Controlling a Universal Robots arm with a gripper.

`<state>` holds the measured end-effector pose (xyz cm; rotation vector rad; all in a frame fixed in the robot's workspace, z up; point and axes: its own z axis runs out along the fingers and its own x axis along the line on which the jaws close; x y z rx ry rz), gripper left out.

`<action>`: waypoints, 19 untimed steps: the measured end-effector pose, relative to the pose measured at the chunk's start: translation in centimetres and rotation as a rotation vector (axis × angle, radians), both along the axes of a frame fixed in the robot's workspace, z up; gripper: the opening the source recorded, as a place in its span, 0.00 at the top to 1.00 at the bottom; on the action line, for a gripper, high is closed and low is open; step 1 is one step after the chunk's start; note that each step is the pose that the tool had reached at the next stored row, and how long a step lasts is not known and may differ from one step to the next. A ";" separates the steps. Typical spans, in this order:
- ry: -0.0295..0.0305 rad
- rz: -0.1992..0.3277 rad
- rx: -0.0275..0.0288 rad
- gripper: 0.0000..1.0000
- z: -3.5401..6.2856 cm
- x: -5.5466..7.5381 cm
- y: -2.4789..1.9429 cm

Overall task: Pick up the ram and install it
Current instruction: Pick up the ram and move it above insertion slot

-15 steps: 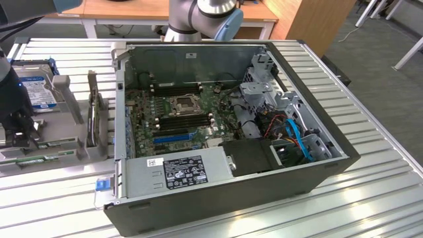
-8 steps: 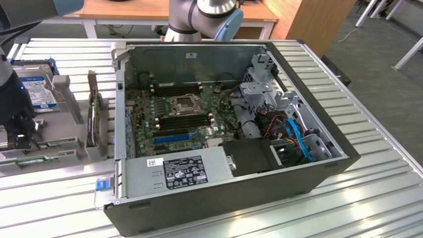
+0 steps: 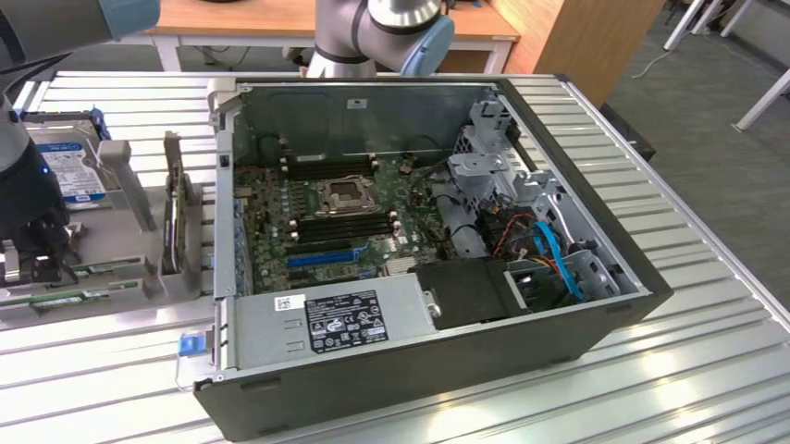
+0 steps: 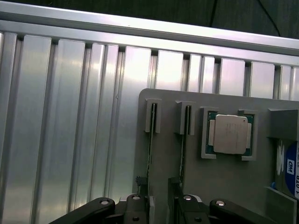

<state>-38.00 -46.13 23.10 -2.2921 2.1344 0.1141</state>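
Ram (image 3: 109, 270) stands on edge in the holder (image 3: 124, 171) at the exterior view's left, with a second stick (image 3: 68, 298) just nearer. The gripper (image 3: 37, 264) hangs over their left ends. In the wrist view, the gripper (image 4: 159, 210) is partly open above the ram (image 4: 182, 154) and second stick (image 4: 150, 154), with a processor (image 4: 229, 134) beside them.

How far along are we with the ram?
Done: nothing yet; the ram sticks sit in slots of the tray. In hand: the open tool is low over the tray at those sticks, holding nothing. Left: the pick-up itself and seating a stick in the case.
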 end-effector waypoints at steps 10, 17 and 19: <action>0.0001 0.000 0.0000 0.69 -0.78 0.0 0.00; 0.0001 0.000 -0.0001 0.69 -0.97 0.0 -0.01; -0.0001 0.000 0.0002 0.69 -0.99 0.0 -0.14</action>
